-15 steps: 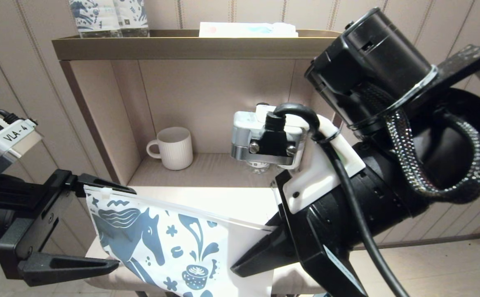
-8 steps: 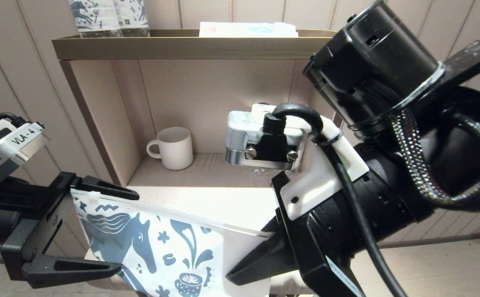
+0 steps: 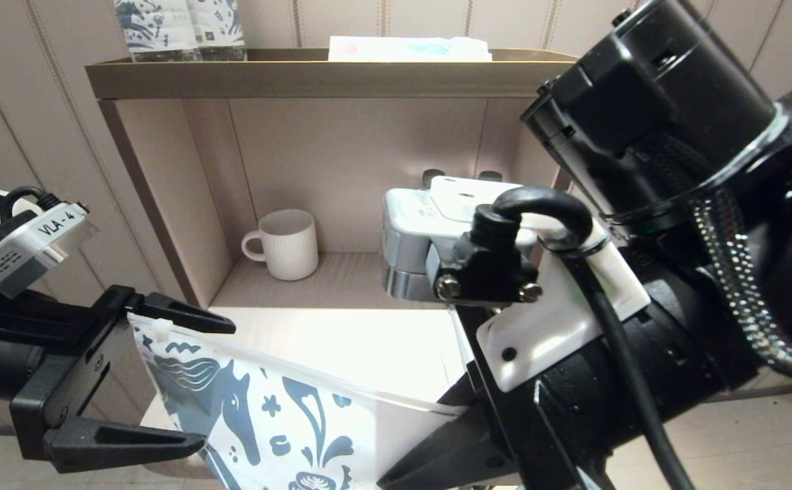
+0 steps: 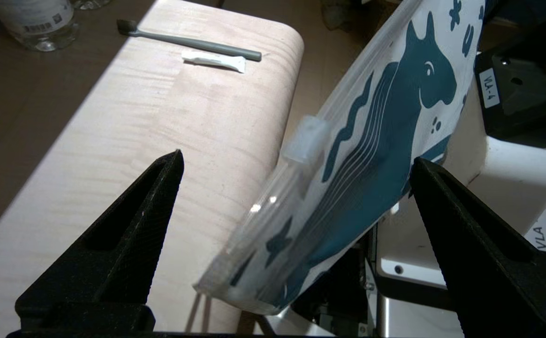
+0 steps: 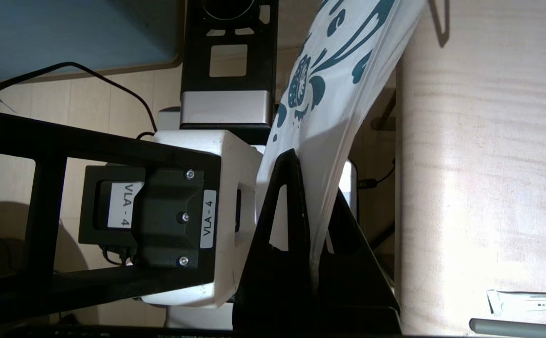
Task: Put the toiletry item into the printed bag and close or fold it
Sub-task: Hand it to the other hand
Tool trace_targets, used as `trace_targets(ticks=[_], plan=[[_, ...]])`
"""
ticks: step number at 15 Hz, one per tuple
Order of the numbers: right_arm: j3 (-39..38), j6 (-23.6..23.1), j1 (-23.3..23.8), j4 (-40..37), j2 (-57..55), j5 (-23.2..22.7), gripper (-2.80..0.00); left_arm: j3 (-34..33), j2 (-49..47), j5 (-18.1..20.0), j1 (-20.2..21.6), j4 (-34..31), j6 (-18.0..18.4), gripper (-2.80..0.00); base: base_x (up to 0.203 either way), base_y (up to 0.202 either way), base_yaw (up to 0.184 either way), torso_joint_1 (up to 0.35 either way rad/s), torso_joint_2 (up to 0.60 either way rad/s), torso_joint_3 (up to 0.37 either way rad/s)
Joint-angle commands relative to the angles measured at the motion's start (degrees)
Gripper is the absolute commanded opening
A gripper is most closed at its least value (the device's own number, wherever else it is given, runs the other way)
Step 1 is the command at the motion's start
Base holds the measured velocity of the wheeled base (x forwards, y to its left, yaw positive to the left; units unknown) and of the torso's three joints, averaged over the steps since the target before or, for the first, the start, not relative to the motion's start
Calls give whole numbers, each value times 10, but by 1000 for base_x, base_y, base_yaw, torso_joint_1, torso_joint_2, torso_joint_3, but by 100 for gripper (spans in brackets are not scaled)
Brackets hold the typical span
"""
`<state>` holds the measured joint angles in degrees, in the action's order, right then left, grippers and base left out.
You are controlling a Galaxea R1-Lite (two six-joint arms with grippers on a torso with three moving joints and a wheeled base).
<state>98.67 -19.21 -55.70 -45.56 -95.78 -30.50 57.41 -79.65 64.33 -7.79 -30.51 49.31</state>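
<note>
Now the printed bag [image 3: 280,415] hangs stretched between the two arms, off the near edge of the pale wooden table [image 4: 160,122]. The right gripper [image 5: 313,220] has its fingers pinched together on one end of the bag, the sheet running up from between them. The left gripper [image 3: 188,381] stands with its fingers spread wide, and the bag's other end (the one with the clear zip strip and slider) sits in the gap between them, its edge meeting the right-hand fingertip in the left wrist view. The toothbrush [image 4: 193,41] lies flat on the table, well apart from both grippers, with a small white sachet [image 4: 214,60] just beside it. A white mug [image 3: 286,243] stands in the shelf niche behind.
</note>
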Motion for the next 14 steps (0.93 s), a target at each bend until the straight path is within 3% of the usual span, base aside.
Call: trace_targets(ticks=[1, 4, 5, 14], plan=[[-1, -1, 0, -1, 2, -2, -280, 2, -3, 4, -1, -2, 3, 0, 0, 0, 0, 0, 0, 0], [-1, -1, 0, -1, 1, -2, -280, 2, -3, 4, -1, -3, 3, 0, 0, 0, 0, 0, 0, 0], [-1, -1, 0, -1, 0, -2, -280, 2, -3, 4, -1, -3, 3, -280, 0, 0, 0, 0, 0, 0], [4, -1, 0, -1, -2, -3, -280, 2, -4, 4, -2, -3, 3, -280, 0, 0, 0, 0, 0, 0]])
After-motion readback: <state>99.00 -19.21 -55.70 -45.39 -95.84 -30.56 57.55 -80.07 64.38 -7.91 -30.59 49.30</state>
